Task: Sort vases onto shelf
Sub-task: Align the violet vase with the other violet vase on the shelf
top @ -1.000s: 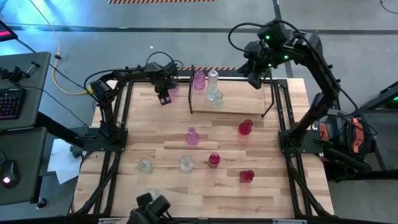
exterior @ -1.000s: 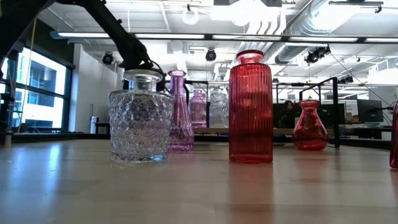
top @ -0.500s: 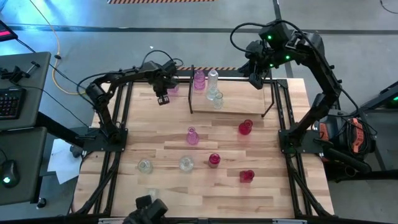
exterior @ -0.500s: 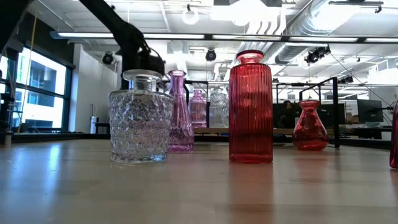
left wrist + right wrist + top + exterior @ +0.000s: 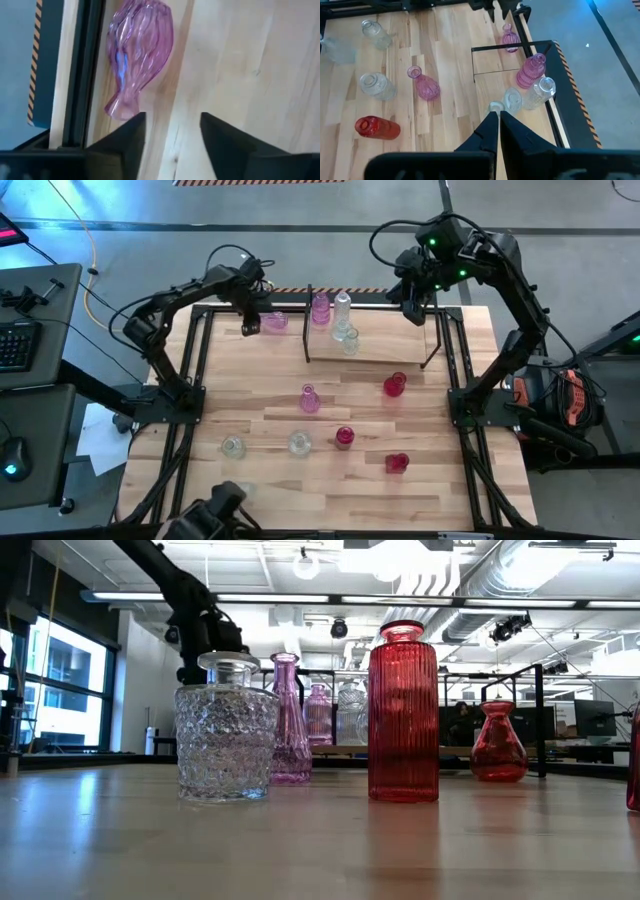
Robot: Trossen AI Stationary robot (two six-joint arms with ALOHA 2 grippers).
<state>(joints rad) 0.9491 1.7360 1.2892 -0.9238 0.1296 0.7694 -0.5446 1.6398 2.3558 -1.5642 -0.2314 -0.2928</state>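
A pale pink vase point(image 5: 276, 321) point(image 5: 141, 50) lies on its side by the table's far edge, just left of the shelf point(image 5: 400, 348). My left gripper point(image 5: 250, 326) point(image 5: 172, 125) hovers open beside the vase's mouth and touches nothing. On the shelf stand a pink vase point(image 5: 320, 308) and three clear ones point(image 5: 342, 305) point(image 5: 349, 340). My right gripper point(image 5: 410, 308) point(image 5: 495, 119) is shut and empty, raised over the shelf's right end. Several more vases stand upright on the table, among them a pink one point(image 5: 309, 398) and a red one point(image 5: 394, 384).
Near the front stand clear vases point(image 5: 233, 447) point(image 5: 299, 443) and red ones point(image 5: 344, 436) point(image 5: 397, 463). In the low view a clear cut-glass vase point(image 5: 227, 730) and a tall red one point(image 5: 403, 712) stand closest. Black frame rails point(image 5: 196, 370) run along both table sides.
My left gripper has risen a little, and the lying pink vase is still beside it. The vases have kept their places.
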